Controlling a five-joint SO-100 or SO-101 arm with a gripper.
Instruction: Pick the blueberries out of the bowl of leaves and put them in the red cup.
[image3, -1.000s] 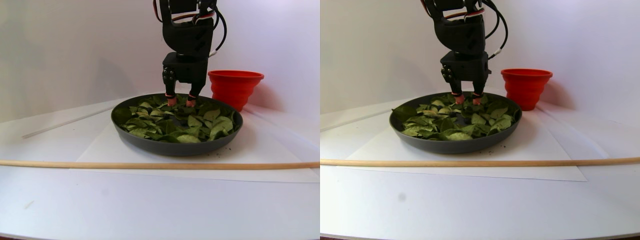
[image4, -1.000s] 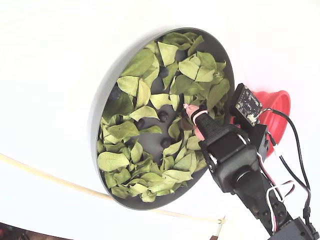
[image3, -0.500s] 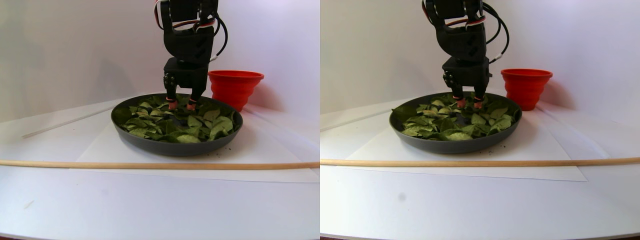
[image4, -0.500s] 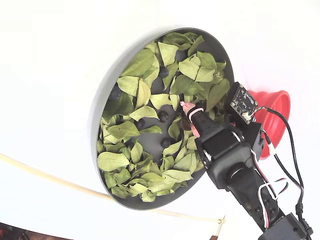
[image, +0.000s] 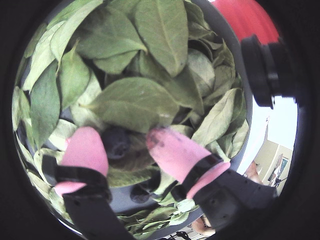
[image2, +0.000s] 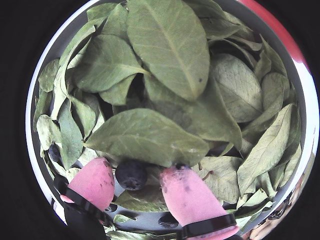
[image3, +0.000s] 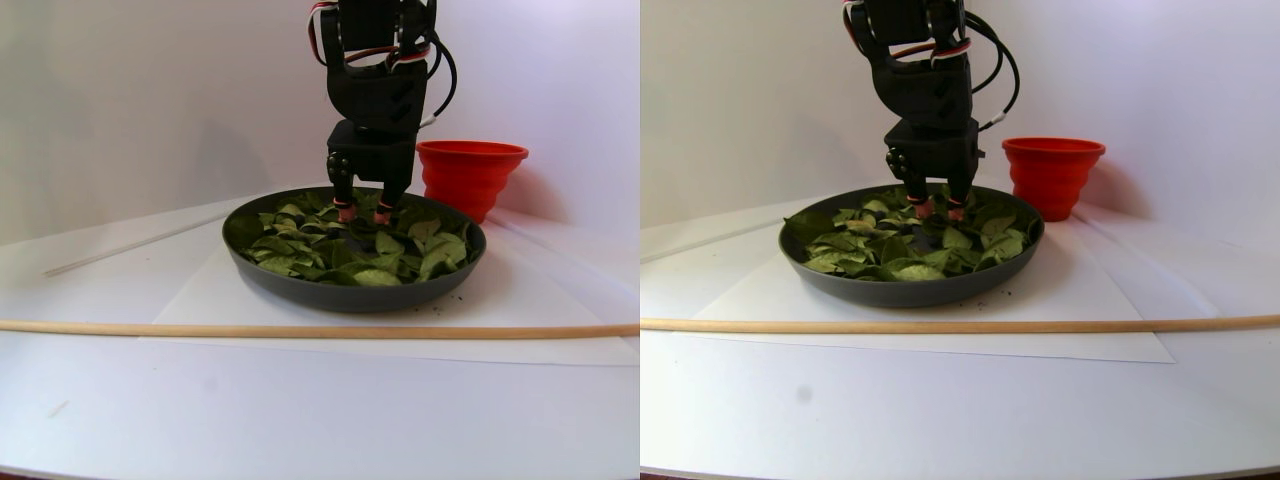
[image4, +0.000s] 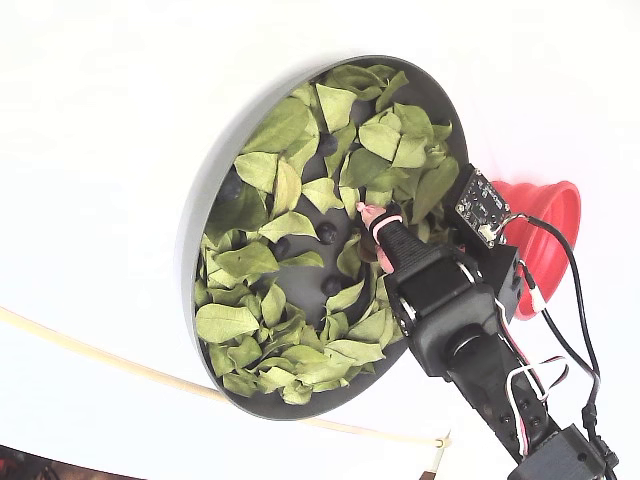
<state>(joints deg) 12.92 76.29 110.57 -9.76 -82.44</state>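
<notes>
Straddling blueberry (image2: 131, 174), claw (image2: 138, 186) spread apart above leaves (image2: 150, 135); no readable writing.

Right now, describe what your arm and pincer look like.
The arm is black, blocky plastic with red, white and black cables looping beside it. The pincer has two black fingers capped in pink rubbery tips, each bound by a black band. A small circuit board sits near the wrist.

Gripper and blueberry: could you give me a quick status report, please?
Gripper open, low in the bowl. One blueberry sits between the pink fingertips, not yet pinched. Big leaf overlaps just above it. Red cup waits beyond the rim.
</notes>
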